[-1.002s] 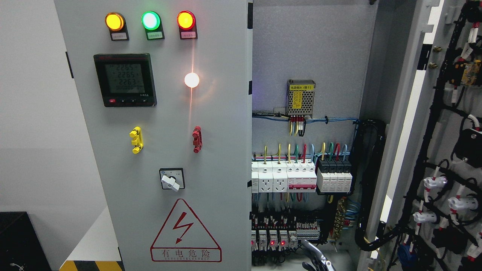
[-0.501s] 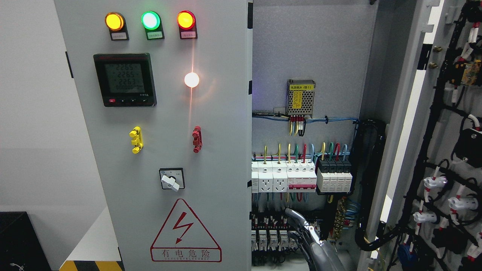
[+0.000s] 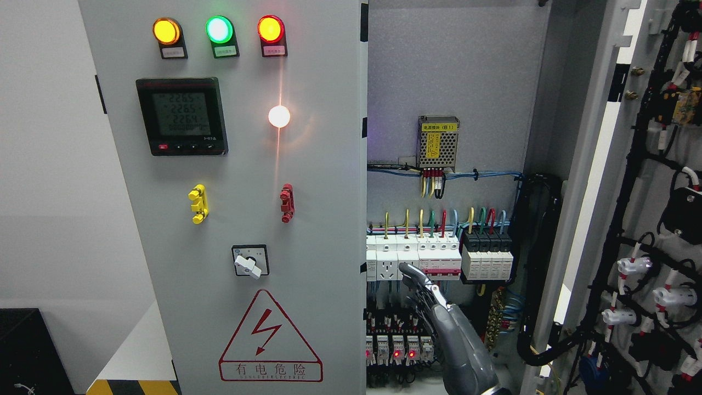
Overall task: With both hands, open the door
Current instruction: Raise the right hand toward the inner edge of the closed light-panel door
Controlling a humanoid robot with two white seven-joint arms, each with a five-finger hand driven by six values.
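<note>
The R hand (image 3: 428, 293) comes up from the bottom edge, right of the middle, and stands inside the open half of the cabinet, in front of the row of white breakers (image 3: 439, 258). Its fingers (image 3: 408, 270) are stretched out and lie close side by side. They hold nothing and point up and to the left.

The left door (image 3: 247, 164), w/ lamps, meter and warning triangle, looks shut. Its free edge (image 3: 364, 219) runs straight up and down, so the long axis is vertical. This edge lies to the left of the hand, near the fingertips but apart, with a gap between them. The right door (image 3: 652, 181) is already swung wide open, well apart from the hand on its other side.

I think the next move turns on that gap, i.e. the fingers must go left and hook behind the edge. The L hand is not to see, so the R one is the nearer.
</note>
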